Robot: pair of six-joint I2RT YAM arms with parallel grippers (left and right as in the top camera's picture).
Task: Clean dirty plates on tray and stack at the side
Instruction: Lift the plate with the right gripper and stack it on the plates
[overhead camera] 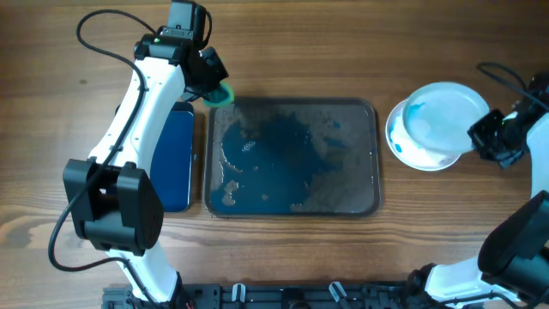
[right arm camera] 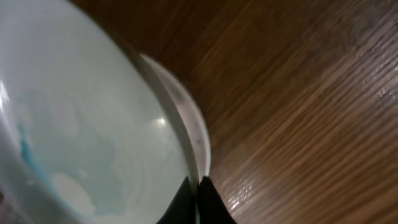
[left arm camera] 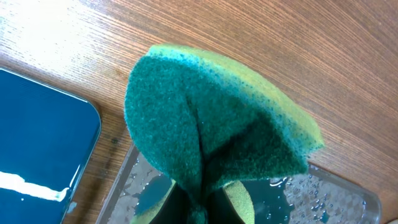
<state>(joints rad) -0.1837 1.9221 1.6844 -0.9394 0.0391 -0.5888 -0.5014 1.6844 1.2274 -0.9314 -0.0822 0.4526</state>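
Observation:
The dark tray (overhead camera: 374,154) lies mid-table, wet with blue-teal water and bare of plates; its corner shows in the left wrist view (left arm camera: 348,190). My left gripper (overhead camera: 213,84) is shut on a folded green and yellow sponge (overhead camera: 222,93) above the tray's far left corner. The sponge fills the left wrist view (left arm camera: 211,118), the fingers (left arm camera: 199,211) below it. My right gripper (overhead camera: 479,137) is shut on the rim of a white plate (overhead camera: 437,120) with blue smears, right of the tray. In the right wrist view the fingers (right arm camera: 198,200) pinch this plate (right arm camera: 81,124) over another plate's rim (right arm camera: 198,134).
A smaller blue tray lies left of the big tray, partly under my left arm; it also shows in the left wrist view (left arm camera: 37,137). Bare wooden table (overhead camera: 446,232) lies around. Cables run at the far left and far right.

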